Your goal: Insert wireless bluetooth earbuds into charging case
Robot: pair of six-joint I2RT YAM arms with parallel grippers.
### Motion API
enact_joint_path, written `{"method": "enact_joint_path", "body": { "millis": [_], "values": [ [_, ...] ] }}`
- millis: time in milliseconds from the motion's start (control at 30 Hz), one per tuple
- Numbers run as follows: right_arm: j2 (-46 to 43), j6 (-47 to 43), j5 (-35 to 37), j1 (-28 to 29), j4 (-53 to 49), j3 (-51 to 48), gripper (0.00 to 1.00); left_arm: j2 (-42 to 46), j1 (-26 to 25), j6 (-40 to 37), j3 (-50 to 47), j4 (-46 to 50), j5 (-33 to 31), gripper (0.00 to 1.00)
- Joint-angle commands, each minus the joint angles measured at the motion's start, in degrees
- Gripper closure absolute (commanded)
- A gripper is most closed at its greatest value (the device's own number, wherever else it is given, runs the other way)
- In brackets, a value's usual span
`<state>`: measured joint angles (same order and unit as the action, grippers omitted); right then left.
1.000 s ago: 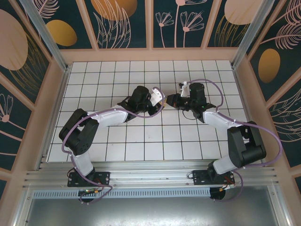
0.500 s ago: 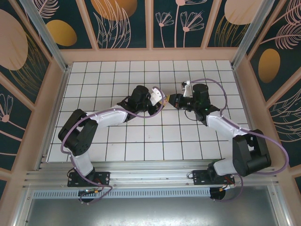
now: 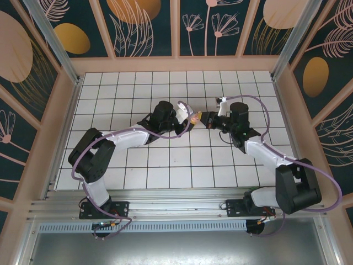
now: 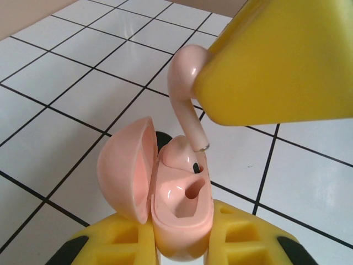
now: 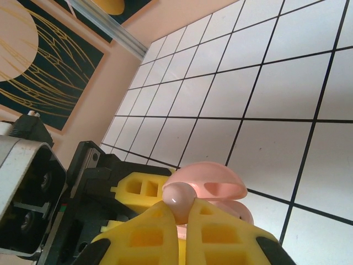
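- The left gripper (image 4: pixel 182 249) has its yellow fingers pressed in on the lower body of the pink charging case (image 4: pixel 168 193), holding it above the tiled table (image 4: pixel 66 83) with the opening tilted up.
- The hinged lid (image 4: pixel 124 165) of the case is swung fully open to the left, so the inside is free to reach.
- Inside, 1 rounded pink shape sits in the far well. It looks like a seated earbud (image 4: pixel 175 150), though the stem crossing in front of it leaves that unsure.
- The near well (image 4: pixel 190 190) is a bare hollow with nothing in it.
- The pink earbud (image 4: pixel 185 83) hangs stem-down over the case. Its metal-ringed tip is right at the rim of the opening and not yet down in a well.
- The right gripper (image 5: pixel 185 229) pinches that earbud by its bulb, its jaws closed tight with only the round head showing between them.
- As a judgement, the task is about midway: the case is open and steadied and the bud is lined up close.
- What is left is to bring the stem over the empty well, lower it until the bulb seats, then let go.
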<state>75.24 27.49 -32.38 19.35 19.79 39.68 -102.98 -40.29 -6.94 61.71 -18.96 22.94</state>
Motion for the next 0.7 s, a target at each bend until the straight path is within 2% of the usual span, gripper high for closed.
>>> {"method": "enact_joint_path", "body": {
  "millis": [0, 667],
  "values": [
    [-1.5, -1.3, 1.0, -0.4, 4.5, -1.3, 0.92, 1.4, -0.4, 2.4, -1.1, -2.9, 2.8, 0.95],
    [-4.0, -1.5, 0.2, -0.4, 11.7, -4.8, 0.92, 1.5, -0.2, 7.0, -0.5, -6.3, 6.4, 0.95]
  ]
}}
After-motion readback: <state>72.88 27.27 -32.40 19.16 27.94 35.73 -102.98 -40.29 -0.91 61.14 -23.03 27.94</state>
